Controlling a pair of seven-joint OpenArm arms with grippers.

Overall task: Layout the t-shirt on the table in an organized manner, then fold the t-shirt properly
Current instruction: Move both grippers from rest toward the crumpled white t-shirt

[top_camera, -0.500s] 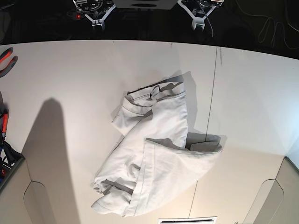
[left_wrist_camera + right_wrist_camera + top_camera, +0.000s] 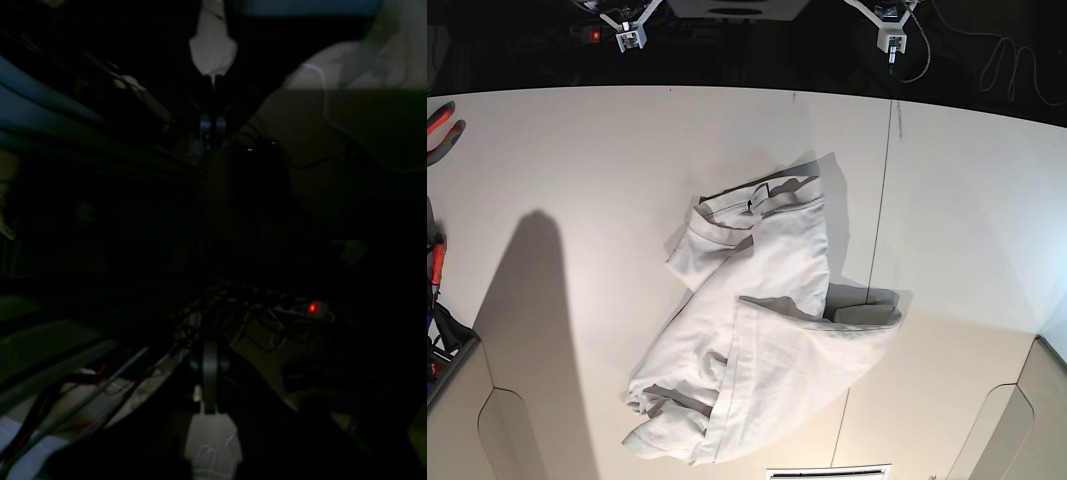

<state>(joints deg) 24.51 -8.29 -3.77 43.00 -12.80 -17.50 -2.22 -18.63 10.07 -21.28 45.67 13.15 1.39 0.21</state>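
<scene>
Two pincers sat at the far edge of the desk, both closed and empty: left pincer at the base view's upper right, right pincer at upper left. White t-shirt lay crumpled mid-desk, collar toward the far side, hem bunched near the front edge. Both wrist views were very dark; fingertips met.

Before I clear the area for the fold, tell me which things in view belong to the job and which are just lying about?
Belongs to the job:
- t-shirt, crumpled
- table under it

Lying about:
- red-handled pliers at the table's edge
- white cable beyond the far edge
</scene>
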